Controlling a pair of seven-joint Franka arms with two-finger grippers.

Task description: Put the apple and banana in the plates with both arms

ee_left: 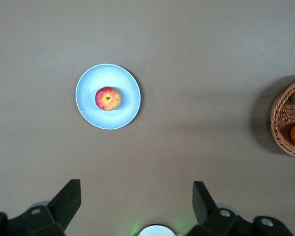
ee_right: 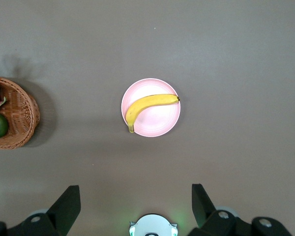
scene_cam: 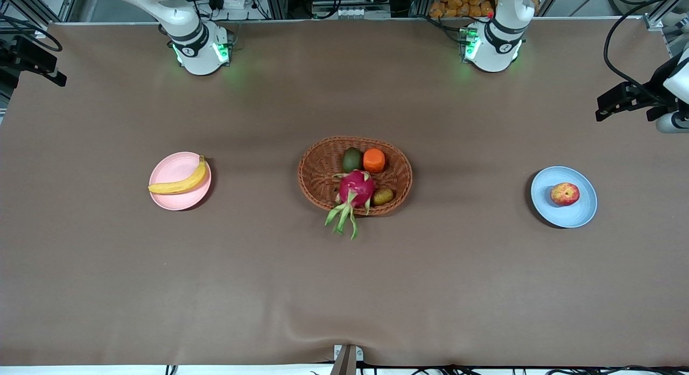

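The red and yellow apple lies on the light blue plate toward the left arm's end of the table. The yellow banana rests across the light pink plate toward the right arm's end. Both arms rise out of the front view's top. My left gripper hangs open and empty high over the bare table by its base, well apart from the apple. My right gripper is also open and empty, high over its own base.
A brown woven basket sits mid-table, holding a magenta dragon fruit, an orange fruit, a green fruit and a small brown one. Black equipment juts in at the left arm's end.
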